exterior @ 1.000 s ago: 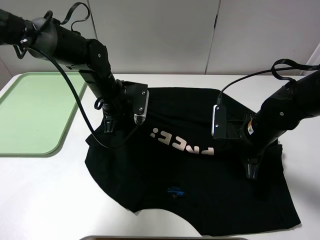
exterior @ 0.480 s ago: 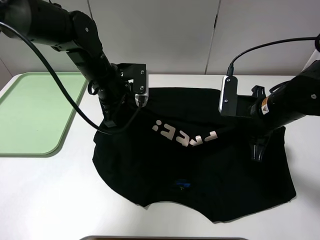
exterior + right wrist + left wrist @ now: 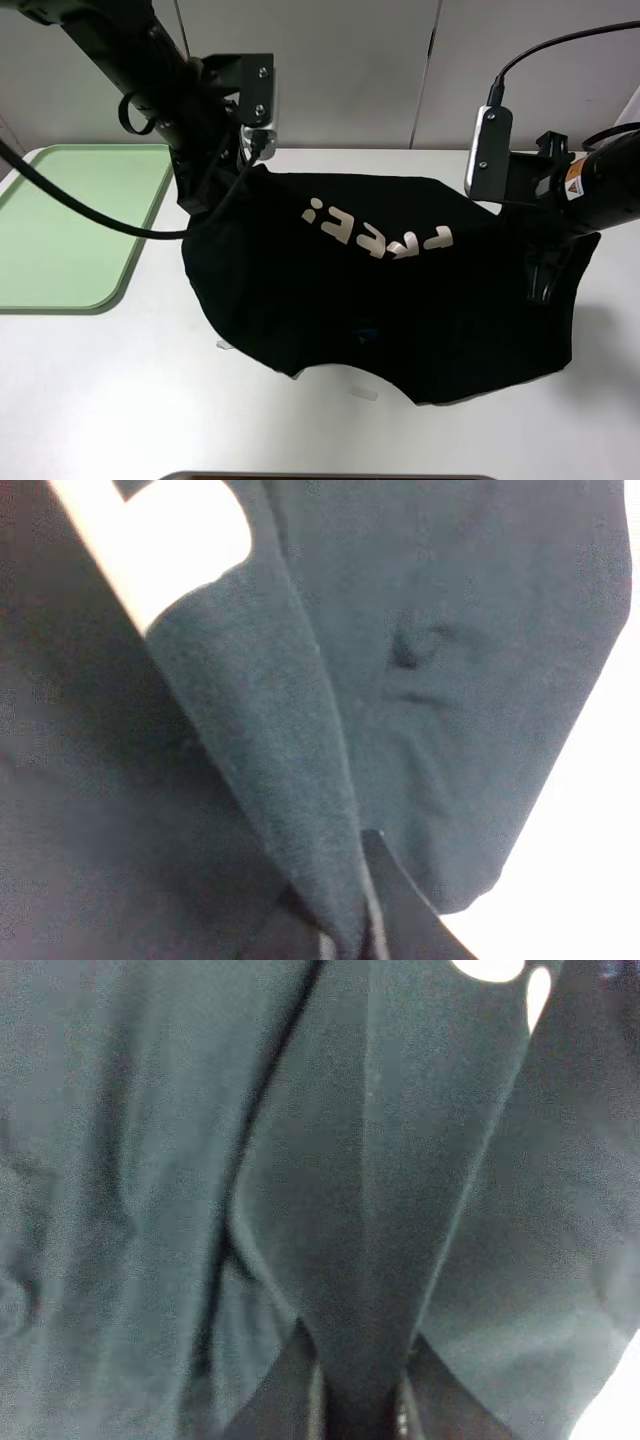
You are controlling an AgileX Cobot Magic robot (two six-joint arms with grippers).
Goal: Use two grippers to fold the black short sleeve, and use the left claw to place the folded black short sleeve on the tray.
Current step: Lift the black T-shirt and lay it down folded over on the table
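Right, both pinches are on. My left gripper (image 3: pixel 203 190) is clamped on the black short sleeve (image 3: pixel 380 300) toward the back-left of the worktop (image 3: pixel 120 400), and my right gripper (image 3: pixel 540 285) is closed on the shirt's other side near the right edge. Each wrist view shows only a narrow ridge of cloth running into the jaws. The shirt's upper edge hangs lifted between the two arms, with the pale lettering (image 3: pixel 375 238) sagging across the middle, while the lower part lies draped on the worktop toward the front edge. My main worry is those thin bites: with this much fabric hanging off them, a quick swing could tug one side free and drop the whole fold. The left hold sits higher than the right, so if I carry over unevenly the crease will land crooked. The trailing hem could drag and bunch underneath rather than lie flat. I'm also watching the left arm's cable (image 3: pixel 100 215), which loops close to the cloth and could snag it. The tray (image 3: pixel 60 303) waits bare at the left edge, and a sloppy fold may overhang its rim.
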